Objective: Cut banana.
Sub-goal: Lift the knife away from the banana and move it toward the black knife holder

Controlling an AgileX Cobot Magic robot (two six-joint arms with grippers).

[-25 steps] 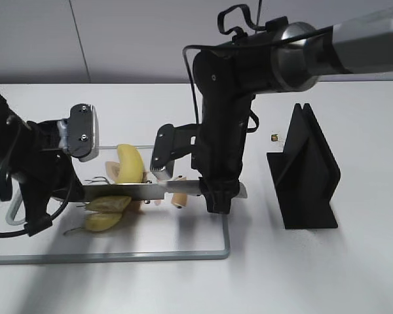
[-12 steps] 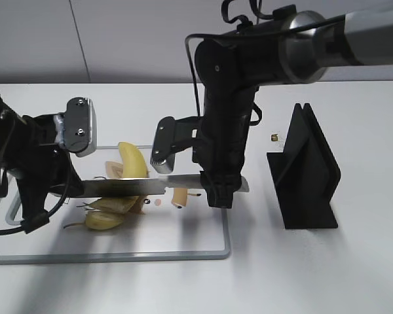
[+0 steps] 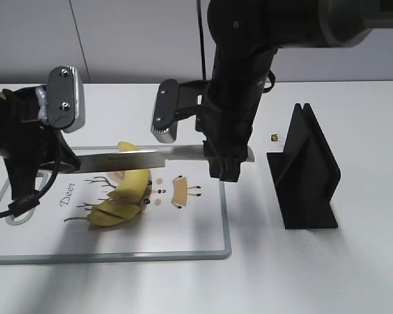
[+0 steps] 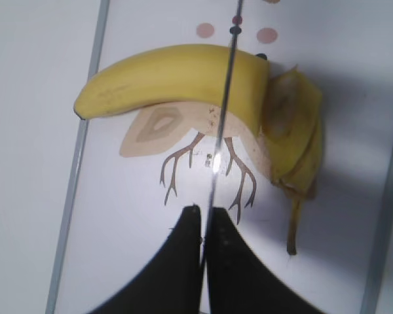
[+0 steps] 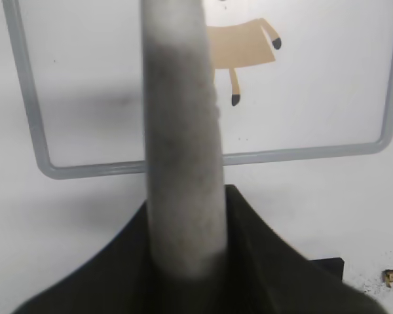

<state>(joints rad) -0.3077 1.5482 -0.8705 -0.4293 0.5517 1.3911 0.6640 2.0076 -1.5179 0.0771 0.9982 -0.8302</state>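
Note:
The yellow banana [image 3: 132,185] lies on the white cutting board [image 3: 183,252], with cut pieces [image 3: 112,214] and the thin stem at its near left end. In the left wrist view the long piece [image 4: 164,78] lies left of the cut pieces [image 4: 295,140]. A knife [image 3: 154,156] hangs level above the banana, apart from it. My right gripper [image 3: 228,167] is shut on its grey handle [image 5: 182,131]. My left gripper [image 3: 64,163] is shut on the thin blade's tip [image 4: 221,118], fingers [image 4: 183,261] pinched on it.
A black knife stand [image 3: 308,170] stands on the table right of the board. A small brownish crumb [image 3: 274,137] lies behind it. The board has a grey rim [image 5: 33,131] and printed deer drawings [image 3: 180,191].
Both arms have lifted the knife straight up from the banana. It was level with the fruit a second ago and now hangs above it. The banana pieces stay on the board.

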